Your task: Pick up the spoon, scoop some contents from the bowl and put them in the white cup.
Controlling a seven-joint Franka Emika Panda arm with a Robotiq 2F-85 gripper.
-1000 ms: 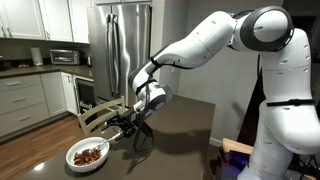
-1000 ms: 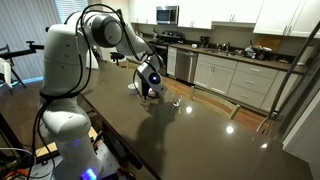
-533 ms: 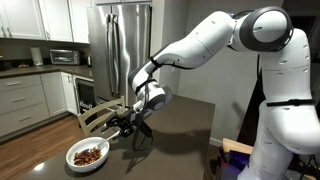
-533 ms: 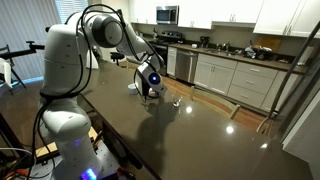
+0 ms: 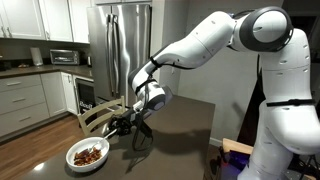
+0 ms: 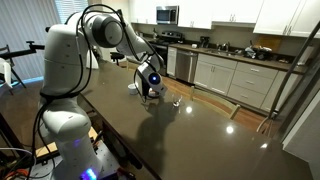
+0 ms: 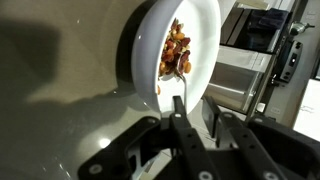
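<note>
The white bowl (image 5: 88, 154) sits near the table's front corner in an exterior view, holding reddish-brown contents (image 5: 89, 155). In the wrist view the bowl (image 7: 203, 40) and its contents (image 7: 176, 55) lie just beyond the fingertips. My gripper (image 5: 128, 126) hangs low over the dark table right beside the bowl, and shows again from the opposite side as the gripper (image 6: 150, 89). In the wrist view the gripper (image 7: 196, 115) has its two black fingers (image 7: 179, 110) a small gap apart, with the spoon's handle between them. The spoon shows plainly. A small pale cup (image 6: 176, 100) stands close behind the gripper.
A wooden chair (image 5: 98, 115) stands at the table's side by the bowl. Kitchen counters (image 6: 235, 60), a fridge (image 5: 120, 45) and an oven lie beyond. The dark table (image 6: 190, 135) stretches wide toward the camera.
</note>
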